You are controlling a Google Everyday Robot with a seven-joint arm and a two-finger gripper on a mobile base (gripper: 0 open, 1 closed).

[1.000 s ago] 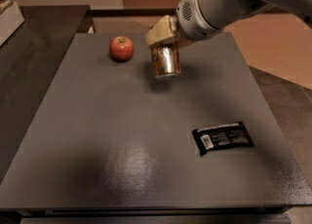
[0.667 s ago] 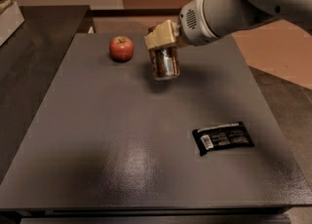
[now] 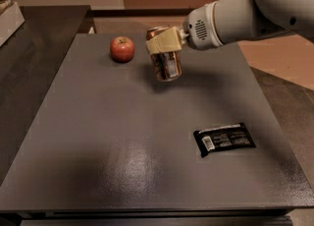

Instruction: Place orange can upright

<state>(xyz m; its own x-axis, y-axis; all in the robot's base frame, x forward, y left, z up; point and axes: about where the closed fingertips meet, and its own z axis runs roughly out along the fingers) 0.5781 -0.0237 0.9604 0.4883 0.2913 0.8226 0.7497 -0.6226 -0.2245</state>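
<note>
The orange can [image 3: 165, 67] is brownish-orange with dark markings and a silver top. It is held nearly upright, slightly tilted, above the far middle of the dark grey table [image 3: 122, 146]. My gripper [image 3: 164, 42] comes in from the right on a white arm and is shut around the can's upper part, its tan fingers [image 3: 162, 44] across the can. The can's base is clear of the table.
A round red apple [image 3: 122, 49] sits on the table just left of the can. A flat black packet [image 3: 224, 139] lies at the right front. A darker counter [image 3: 29, 58] adjoins the table on the left.
The arm has shifted slightly and the can in the gripper has turned closer to upright. The apple and packet have not moved.
</note>
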